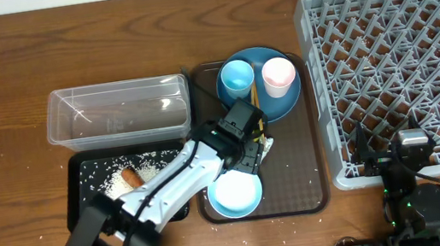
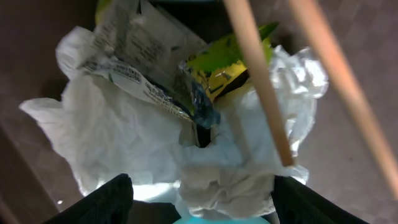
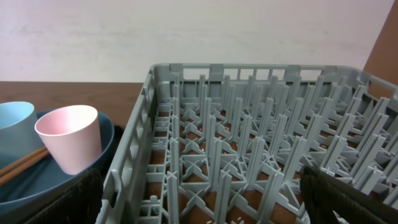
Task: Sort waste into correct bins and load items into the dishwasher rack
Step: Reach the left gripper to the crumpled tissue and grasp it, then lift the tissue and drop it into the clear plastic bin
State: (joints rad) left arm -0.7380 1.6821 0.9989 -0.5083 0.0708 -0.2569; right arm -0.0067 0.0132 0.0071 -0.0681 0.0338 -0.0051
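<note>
Hovering left gripper [image 2: 200,183] straight over crumpled wrapper [image 2: 155,137], jaws apart, straddling it. Wrapper lying on brown tray [image 1: 297,177] toward table's near edge, chopsticks [image 2: 261,81] crossing its right side. Right gripper [image 1: 390,151], spread wide, sitting farther off by rack [image 1: 400,54].

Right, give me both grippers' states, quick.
Left gripper: open, jaws either side of the wrapper, not closed on it.
Right gripper: open, holding nothing.
</note>
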